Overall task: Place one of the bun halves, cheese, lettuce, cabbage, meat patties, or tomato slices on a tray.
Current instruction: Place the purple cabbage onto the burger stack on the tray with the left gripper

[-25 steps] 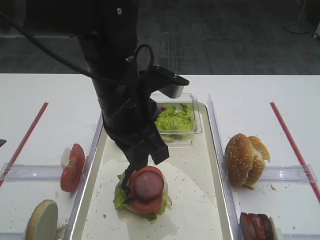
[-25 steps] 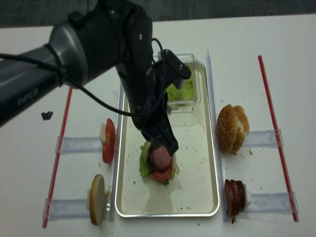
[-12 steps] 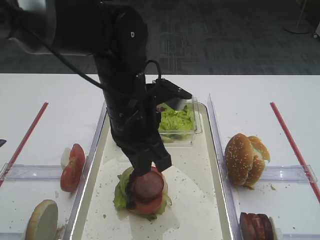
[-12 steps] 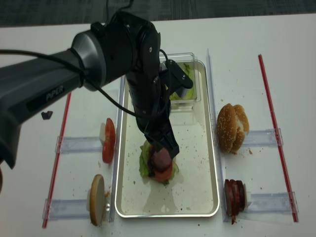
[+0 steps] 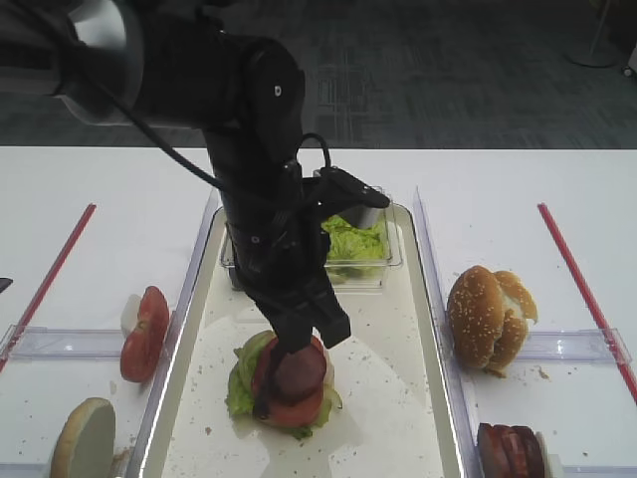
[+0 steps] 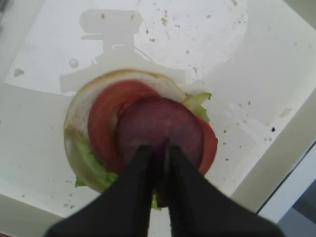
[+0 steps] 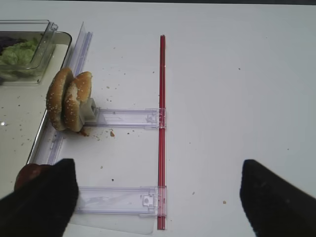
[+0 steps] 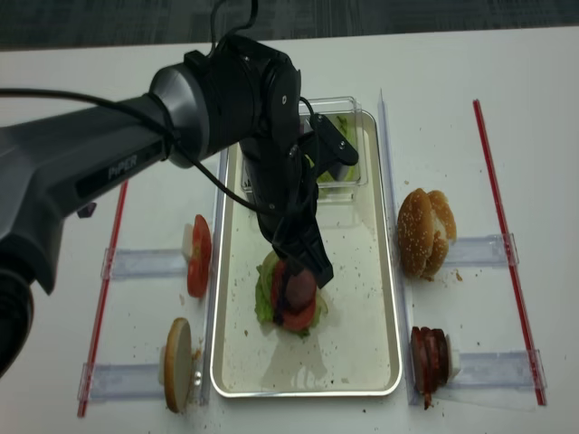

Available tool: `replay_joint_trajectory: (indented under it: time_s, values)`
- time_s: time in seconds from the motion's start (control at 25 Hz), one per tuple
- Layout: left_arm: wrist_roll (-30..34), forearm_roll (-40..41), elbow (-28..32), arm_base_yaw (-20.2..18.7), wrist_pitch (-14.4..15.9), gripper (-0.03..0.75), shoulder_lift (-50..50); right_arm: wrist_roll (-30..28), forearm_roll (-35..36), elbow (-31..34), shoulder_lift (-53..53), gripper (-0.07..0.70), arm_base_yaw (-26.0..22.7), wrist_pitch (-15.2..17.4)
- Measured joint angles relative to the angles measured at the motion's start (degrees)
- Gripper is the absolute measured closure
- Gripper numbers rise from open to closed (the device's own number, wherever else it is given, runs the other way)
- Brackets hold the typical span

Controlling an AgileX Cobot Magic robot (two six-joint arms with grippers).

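Observation:
On the cream tray (image 5: 390, 403) stands a stack: a bun half (image 6: 79, 108), lettuce (image 5: 239, 386), a tomato slice (image 6: 102, 114) and a meat patty (image 6: 158, 126) on top. My left gripper (image 6: 159, 148) reaches down onto the stack, shut on purple cabbage over the patty. The same gripper (image 5: 269, 398) shows at the patty's upper edge in the high view. My right gripper (image 7: 157, 168) hangs open over the bare table right of the tray, with nothing held.
A clear box (image 5: 350, 247) of lettuce with some purple cabbage (image 7: 12, 42) sits at the tray's far end. Two bun halves (image 5: 488, 317) and meat patties (image 5: 510, 450) stand in holders on the right. Tomato slices (image 5: 144, 334) and a bun half (image 5: 85, 438) stand on the left. Red strips (image 7: 161, 123) border both sides.
The left arm has swung round and come lower over the tray. The cabbage in its gripper has sunk closer onto the patty. The right gripper has not visibly moved.

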Motion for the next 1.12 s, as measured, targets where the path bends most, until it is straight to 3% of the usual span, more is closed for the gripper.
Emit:
replay_joint_trajectory:
  time_s: [1.12]
  values:
    - [1.0, -0.7, -0.1, 0.0, -3.1, 0.670, 2.7, 0.0, 0.0, 0.0, 0.0, -0.046, 0.0, 0.0]
